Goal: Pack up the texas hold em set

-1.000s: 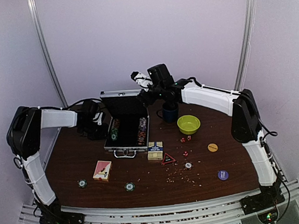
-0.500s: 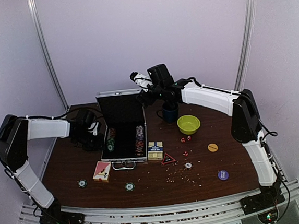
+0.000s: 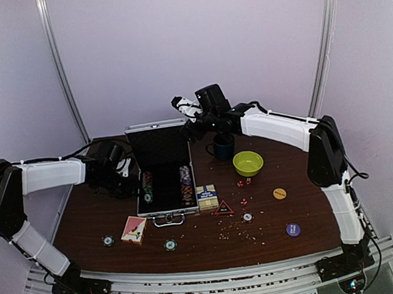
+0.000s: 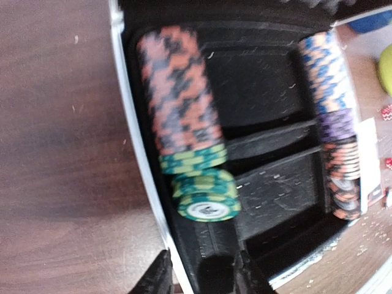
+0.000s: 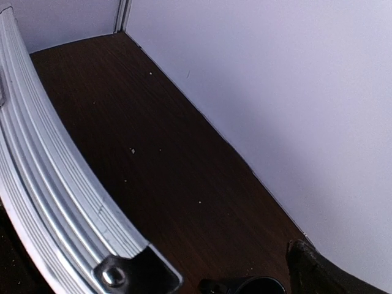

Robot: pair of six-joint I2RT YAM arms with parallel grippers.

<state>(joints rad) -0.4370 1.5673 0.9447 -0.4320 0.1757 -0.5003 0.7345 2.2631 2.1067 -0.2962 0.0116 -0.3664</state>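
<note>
The left gripper is opening at the briefcase [image 3: 164, 183] wall, beside stacked chips [image 4: 177, 104]. The right gripper [image 3: 182, 107] is held at the lid [image 3: 158, 145]; it is wide open.

Pale lilac walls [image 3: 174, 46]; dark wood table [image 3: 92, 218]; two metal poles [image 3: 62, 69].

One briefcase [image 3: 158, 147], two card boxes [image 3: 206, 196] [image 3: 134, 229], one triangle [image 3: 222, 208].
</note>
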